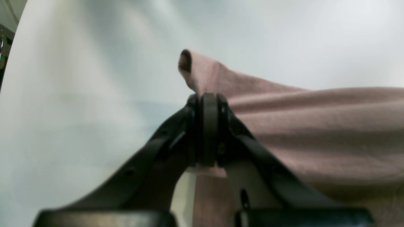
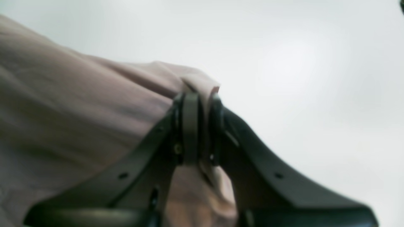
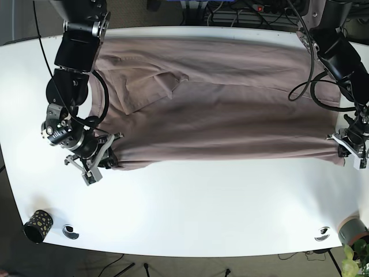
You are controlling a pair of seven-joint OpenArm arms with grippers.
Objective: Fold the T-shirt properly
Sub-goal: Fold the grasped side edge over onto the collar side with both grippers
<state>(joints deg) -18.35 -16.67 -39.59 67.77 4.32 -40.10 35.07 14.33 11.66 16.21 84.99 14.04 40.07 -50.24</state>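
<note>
T-shirt [image 3: 219,115] is spread wide across the white surface [image 3: 202,202], barely folded so most folds remain, with left pincer [image 1: 206,104] and right pincer [image 2: 200,101] each clamped on a near-edge corner.

Bright, even light; both wrist views blurred.

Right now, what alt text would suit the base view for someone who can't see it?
Two robot arms hold the near edge of a mauve T-shirt spread across a white table, the right gripper pinching one end and the left gripper the other. A small dark cup stands at the table's near corner.
</note>
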